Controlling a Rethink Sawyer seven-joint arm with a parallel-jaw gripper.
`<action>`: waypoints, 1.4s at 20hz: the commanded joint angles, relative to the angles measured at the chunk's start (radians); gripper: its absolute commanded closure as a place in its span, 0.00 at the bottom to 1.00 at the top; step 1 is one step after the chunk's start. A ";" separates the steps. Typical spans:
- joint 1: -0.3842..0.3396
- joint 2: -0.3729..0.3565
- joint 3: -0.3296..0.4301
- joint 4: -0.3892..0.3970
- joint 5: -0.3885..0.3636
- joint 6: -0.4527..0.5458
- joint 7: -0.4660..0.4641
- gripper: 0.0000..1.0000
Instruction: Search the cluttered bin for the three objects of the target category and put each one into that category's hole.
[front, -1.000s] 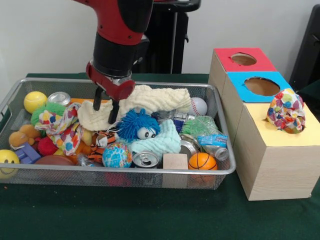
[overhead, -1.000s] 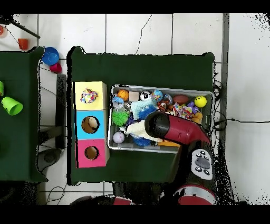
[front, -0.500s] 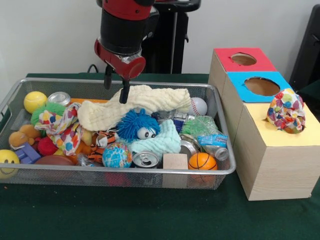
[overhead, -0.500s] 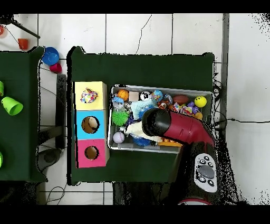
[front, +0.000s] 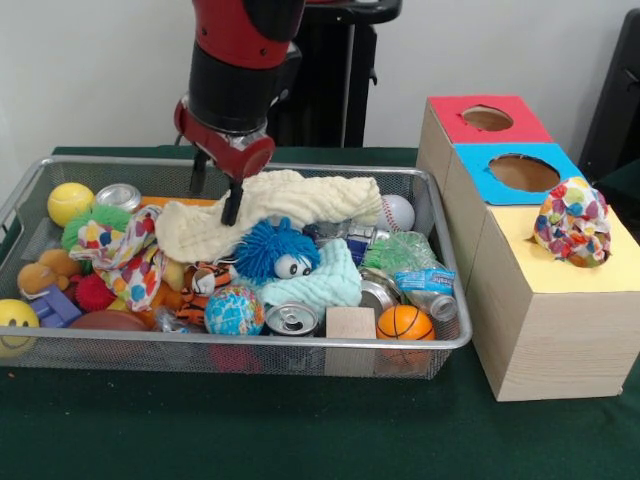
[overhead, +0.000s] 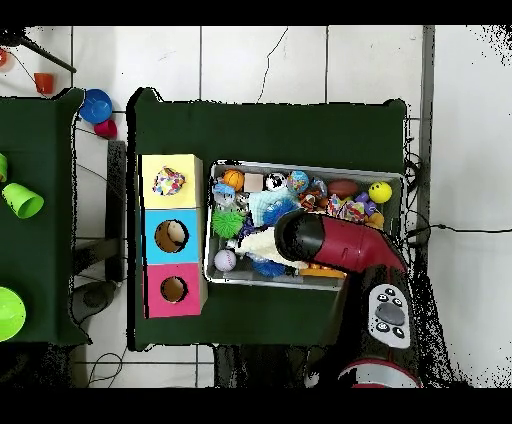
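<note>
The wire mesh bin (front: 250, 341) is full of toys, cans and cloths. One confetti cloth (front: 572, 222) lies bunched on the yellow top (front: 545, 275) of the largest wooden box and hides the hole there; it also shows in the overhead view (overhead: 168, 182). More confetti cloth (front: 122, 250) lies crumpled at the bin's left, seen from above among the toys (overhead: 347, 208). My gripper (front: 215, 192) is open and empty, its fingertips (front: 232, 208) just over the left part of the big pale-yellow waffle cloth (front: 290, 205). In the overhead view the red arm (overhead: 335, 245) covers the gripper.
Around the yellow cloth lie a blue fuzzy toy (front: 272, 250), a mint-green cloth (front: 322, 282), a globe ball (front: 233, 311), cans, a wooden block (front: 350, 323) and a small basketball (front: 405, 322). The blue-surround hole (front: 523, 172) and red-surround hole (front: 487, 118) are open.
The gripper lifted empty off the pale-yellow cloth, then came back down a little and to the left. The cloths have not moved. A green object has appeared at the overhead view's left edge.
</note>
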 joint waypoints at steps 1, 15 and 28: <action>-0.069 0.123 0.055 -0.055 -0.129 -0.148 -0.051 0.00; -0.158 -0.008 0.175 0.019 -0.093 0.004 -0.096 0.00; -0.205 -0.133 0.251 0.051 -0.089 0.157 -0.121 0.00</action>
